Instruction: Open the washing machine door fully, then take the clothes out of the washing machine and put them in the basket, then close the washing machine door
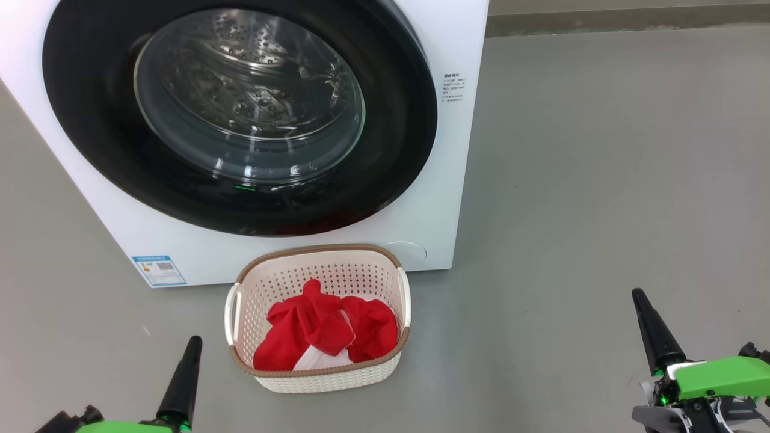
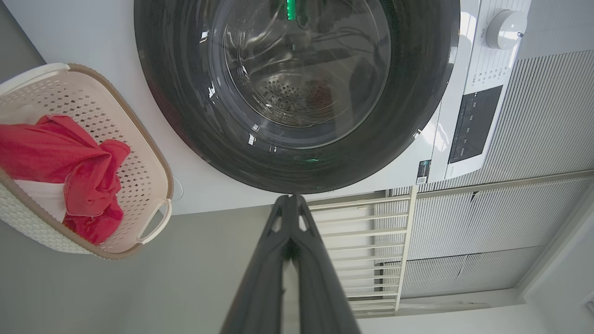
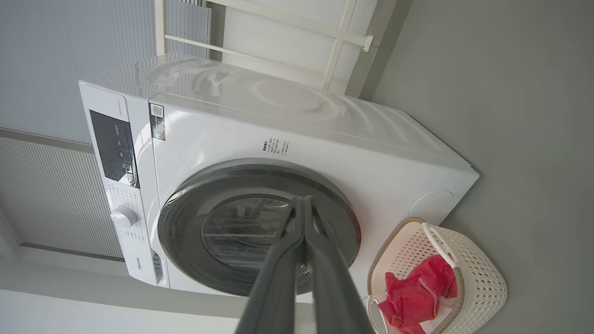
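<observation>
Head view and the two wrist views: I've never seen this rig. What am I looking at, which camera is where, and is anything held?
This is a wheeled robot with two arms. The head view looks down from its head: the left end effector and right end effector, each two long dark fingers pressed shut, hold nothing. The wrist views look along each arm's own fingers. On the grey floor stands a white washing machine, its round door closed; before it sits a basket holding red clothes.
</observation>
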### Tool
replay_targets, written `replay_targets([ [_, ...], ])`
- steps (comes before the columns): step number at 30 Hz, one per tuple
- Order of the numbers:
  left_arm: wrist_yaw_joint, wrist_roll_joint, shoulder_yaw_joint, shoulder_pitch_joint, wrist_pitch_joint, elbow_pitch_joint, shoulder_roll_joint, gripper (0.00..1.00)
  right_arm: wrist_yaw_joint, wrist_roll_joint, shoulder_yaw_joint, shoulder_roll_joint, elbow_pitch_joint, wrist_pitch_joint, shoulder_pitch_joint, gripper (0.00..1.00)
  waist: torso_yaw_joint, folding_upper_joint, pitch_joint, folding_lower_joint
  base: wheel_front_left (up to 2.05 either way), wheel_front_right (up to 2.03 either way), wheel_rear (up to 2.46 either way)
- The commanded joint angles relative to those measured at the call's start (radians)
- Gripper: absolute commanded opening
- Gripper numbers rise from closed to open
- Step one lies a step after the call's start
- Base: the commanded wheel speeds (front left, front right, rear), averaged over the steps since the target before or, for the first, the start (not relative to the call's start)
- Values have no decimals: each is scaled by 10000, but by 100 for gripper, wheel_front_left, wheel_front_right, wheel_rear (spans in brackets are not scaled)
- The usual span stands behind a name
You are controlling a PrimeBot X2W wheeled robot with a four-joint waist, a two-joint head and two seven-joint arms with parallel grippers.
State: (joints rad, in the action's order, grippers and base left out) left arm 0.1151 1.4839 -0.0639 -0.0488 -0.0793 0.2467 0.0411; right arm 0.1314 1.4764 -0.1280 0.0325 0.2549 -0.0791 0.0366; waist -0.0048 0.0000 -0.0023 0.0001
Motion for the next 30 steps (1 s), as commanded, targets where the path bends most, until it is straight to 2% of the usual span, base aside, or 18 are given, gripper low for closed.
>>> replay_targets([
  [1,107,310,-375,-451,-100,-139,89,0,-5,332,139,165,-228,-90,551,0,7,0,7,-1,0,0,0],
  [10,155,1238,-509,-595,-348,-11,92,0,-7,1320,140,184,-102,-343,714,0,49,0,53,-1,0,0,0],
  [30,155,1238,-509,-595,-348,-12,92,0,-7,1318,137,182,-102,-345,714,0,49,0,53,-1,0,0,0],
])
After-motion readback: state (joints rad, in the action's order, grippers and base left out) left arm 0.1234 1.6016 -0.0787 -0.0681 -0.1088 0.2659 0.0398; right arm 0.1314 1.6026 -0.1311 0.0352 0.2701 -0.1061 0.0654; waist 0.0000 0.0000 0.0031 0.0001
